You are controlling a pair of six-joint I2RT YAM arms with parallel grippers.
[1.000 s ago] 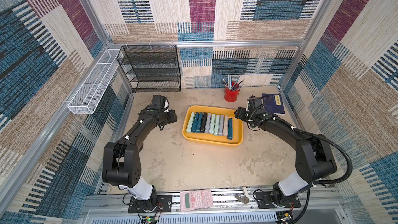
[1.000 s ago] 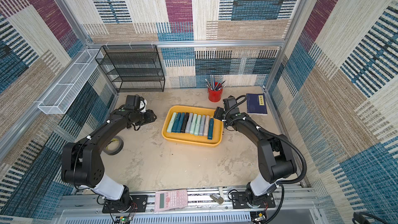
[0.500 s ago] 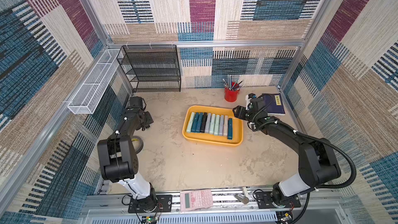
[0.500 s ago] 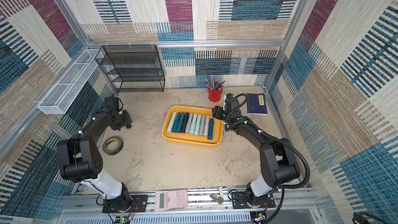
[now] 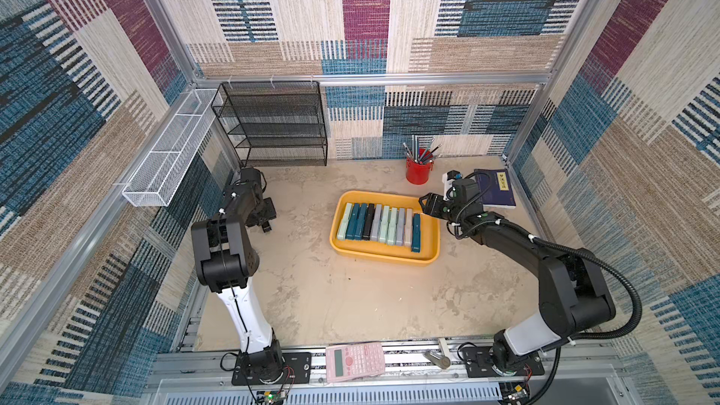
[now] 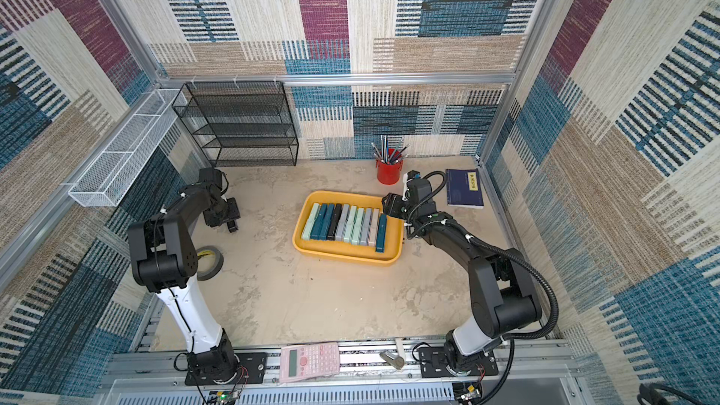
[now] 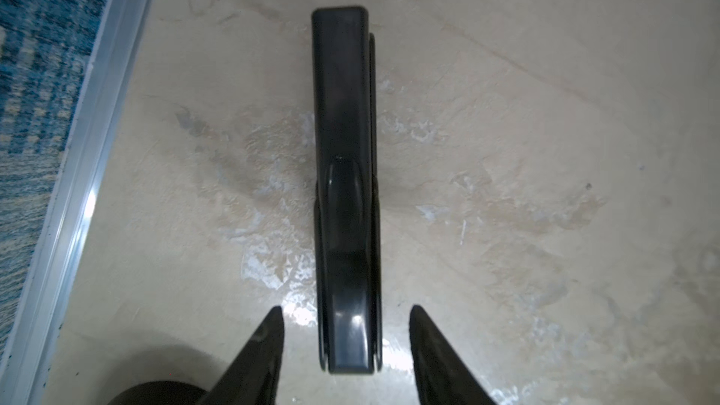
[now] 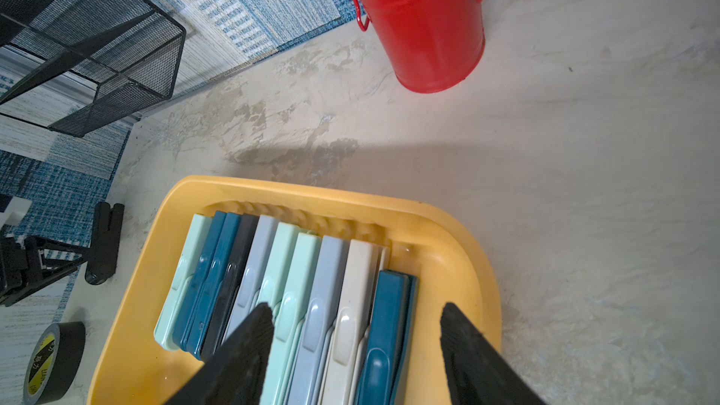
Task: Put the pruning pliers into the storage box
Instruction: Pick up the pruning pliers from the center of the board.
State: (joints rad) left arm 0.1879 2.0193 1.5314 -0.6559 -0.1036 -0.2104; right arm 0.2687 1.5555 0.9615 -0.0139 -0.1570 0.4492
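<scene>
Left arm (image 5: 224, 251) folded, jaws parted, right arm (image 5: 506, 236) stretched forward, jaws parted

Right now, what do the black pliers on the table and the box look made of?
Black pliers: probably glossy moulded plastic; sharp glints on the smooth rounded casing. Box: probably plastic, semi-gloss; one-piece rounded rim, soft highlights.

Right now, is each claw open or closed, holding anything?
Left claw: open, astride black pruning pliers, not gripping.
Right claw: open, empty, near the storage box.
</scene>
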